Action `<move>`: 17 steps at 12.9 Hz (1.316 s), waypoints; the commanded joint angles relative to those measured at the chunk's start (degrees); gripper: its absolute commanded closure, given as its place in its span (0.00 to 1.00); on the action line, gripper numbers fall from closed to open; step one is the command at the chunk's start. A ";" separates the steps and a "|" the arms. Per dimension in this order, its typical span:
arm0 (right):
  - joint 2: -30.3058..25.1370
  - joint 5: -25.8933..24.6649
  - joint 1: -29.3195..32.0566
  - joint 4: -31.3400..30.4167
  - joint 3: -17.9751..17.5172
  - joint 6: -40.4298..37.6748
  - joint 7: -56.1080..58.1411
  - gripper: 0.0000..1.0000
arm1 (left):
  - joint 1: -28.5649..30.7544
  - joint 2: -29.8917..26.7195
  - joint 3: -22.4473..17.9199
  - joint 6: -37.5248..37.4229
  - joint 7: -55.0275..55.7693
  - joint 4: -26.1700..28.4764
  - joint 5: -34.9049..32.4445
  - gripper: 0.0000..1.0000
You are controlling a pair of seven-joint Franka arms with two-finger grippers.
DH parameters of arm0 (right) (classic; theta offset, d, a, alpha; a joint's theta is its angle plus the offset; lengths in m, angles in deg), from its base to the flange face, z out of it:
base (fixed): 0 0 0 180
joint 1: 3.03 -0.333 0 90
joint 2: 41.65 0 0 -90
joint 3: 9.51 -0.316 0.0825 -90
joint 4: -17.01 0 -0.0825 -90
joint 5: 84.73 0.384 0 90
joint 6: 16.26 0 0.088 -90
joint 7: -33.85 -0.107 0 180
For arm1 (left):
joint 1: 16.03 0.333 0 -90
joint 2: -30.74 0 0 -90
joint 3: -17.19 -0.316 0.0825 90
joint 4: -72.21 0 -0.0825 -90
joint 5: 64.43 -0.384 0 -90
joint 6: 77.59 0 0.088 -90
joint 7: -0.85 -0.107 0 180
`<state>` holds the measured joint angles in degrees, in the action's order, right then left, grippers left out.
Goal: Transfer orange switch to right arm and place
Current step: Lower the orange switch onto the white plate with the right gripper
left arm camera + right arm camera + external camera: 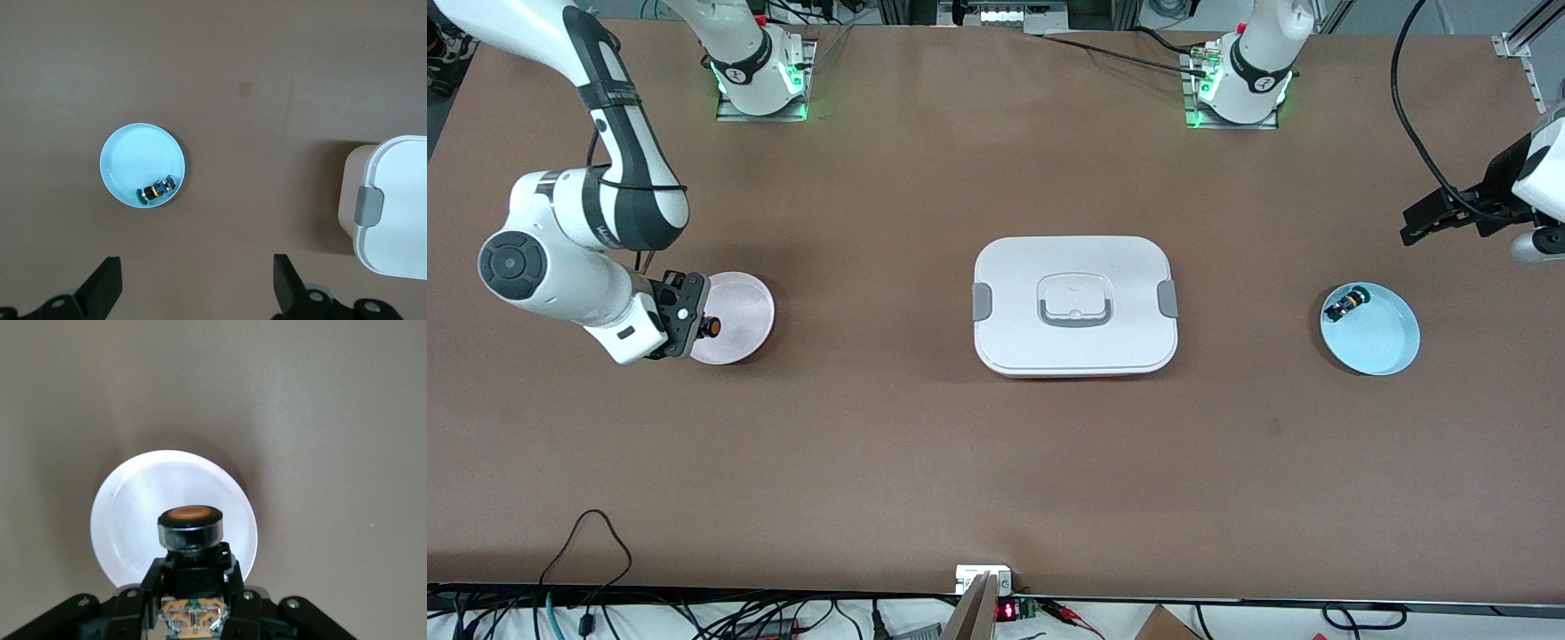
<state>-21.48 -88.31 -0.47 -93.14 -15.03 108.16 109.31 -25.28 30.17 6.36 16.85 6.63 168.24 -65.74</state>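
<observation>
You have the orange switch [709, 326] pinched in the right pincer [687, 317], held up over the pale pink plate [740, 313] near the right arm's end of the desk [925, 462]. In the right wrist view the switch [190, 527] sticks straight out from between the fingertips [148, 581], its long axis across the pincer [193, 587], the orange cap at the outer end facing out over the plate [127, 513] and the tan contact end tucked back between the fingers. In the front view that axis runs along the desk's length, cap toward the middle of the desk. Mid-desk you see a white lidded box [1074, 307] with grey clips at both short ends and a handle recessed in its lid. Toward the left arm's end lies a light blue plate [1380, 338], and on it, close to the rim, a small dark blue-and-green part [1344, 305]. The left pincer [1440, 216] waits in the air near that end's edge of the desk, between the plate and the base-side edge; its wrist view shows its fingers [107, 283] spread wide with nothing between them, above the blue plate [133, 157] and the part [157, 190].
</observation>
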 commanded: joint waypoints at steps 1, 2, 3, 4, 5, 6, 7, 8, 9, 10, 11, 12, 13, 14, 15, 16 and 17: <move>-1.36 -1.43 0.87 -5.32 -0.81 5.46 2.40 0.85 | 0.12 1.88 0.19 -0.75 0.11 -3.04 -1.51 0.00; -1.36 -2.74 0.87 -7.69 -0.81 8.44 2.50 0.85 | 0.20 2.24 0.19 -0.75 0.11 -4.09 -1.42 0.00; -1.44 -4.58 0.87 -9.71 -0.81 11.86 3.02 0.85 | 0.20 2.59 0.19 -0.75 0.11 -4.28 -1.33 0.00; -1.45 -5.99 0.87 -11.12 -0.81 14.33 3.81 0.85 | 0.20 2.77 0.19 -0.75 0.20 -4.63 -1.33 0.00; -1.45 -6.52 1.22 -12.18 -0.81 16.01 4.16 0.85 | 0.12 3.20 0.19 -0.75 0.28 -4.81 -1.33 0.00; -1.36 -6.62 2.18 -12.45 -0.81 16.46 4.69 0.85 | 0.20 3.47 0.19 -0.75 0.29 -5.42 -1.33 0.00; -1.27 -6.62 2.19 -12.72 -0.81 16.55 5.56 0.85 | 0.20 3.64 0.19 -0.75 0.55 -5.95 -1.33 0.00; -1.18 -6.62 2.36 -13.07 -0.81 16.73 5.92 0.85 | 0.20 3.99 0.19 -0.75 0.64 -6.21 -1.24 0.00; -0.92 -6.62 2.28 -13.42 -0.81 16.99 6.10 0.85 | 0.20 4.00 0.19 -0.75 0.64 -6.21 -1.24 0.00; -0.74 -6.62 2.28 -14.38 -0.81 17.86 6.54 0.85 | 0.20 4.08 0.19 -0.75 0.72 -6.21 -1.24 0.00; -0.57 -6.62 2.36 -15.52 -0.81 19.52 6.54 0.84 | 0.20 4.09 0.19 -0.75 0.64 -6.21 -1.15 0.00; -0.48 -6.62 2.36 -16.66 -0.81 21.19 6.54 0.84 | 0.20 4.09 0.19 -0.75 0.72 -6.21 -1.24 0.00; -0.30 -6.62 2.28 -17.54 -0.81 22.17 6.54 0.84 | 0.20 4.09 0.19 -0.75 0.72 -6.21 -1.33 0.00; -0.30 -6.62 2.28 -18.16 -0.81 22.52 6.54 0.84 | 0.12 4.35 0.19 -0.75 0.72 -6.21 -1.24 0.00; -0.30 -6.62 2.36 -18.69 -0.81 22.70 6.63 0.83 | 0.12 4.44 0.19 -0.75 0.72 -6.21 -1.24 0.00; -0.30 -6.62 2.36 -18.96 -0.81 23.05 6.63 0.83 | 0.12 4.44 0.19 -0.75 0.72 -6.21 -1.24 0.00; -0.13 -6.62 2.36 -19.74 -0.81 23.93 6.63 0.83 | 0.12 4.44 0.19 -0.75 0.72 -6.21 -1.15 0.00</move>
<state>-21.03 -94.15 0.87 -110.94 -15.06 129.70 114.86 -25.22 33.62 6.35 16.88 6.77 163.81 -65.74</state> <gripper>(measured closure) 0.590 0.000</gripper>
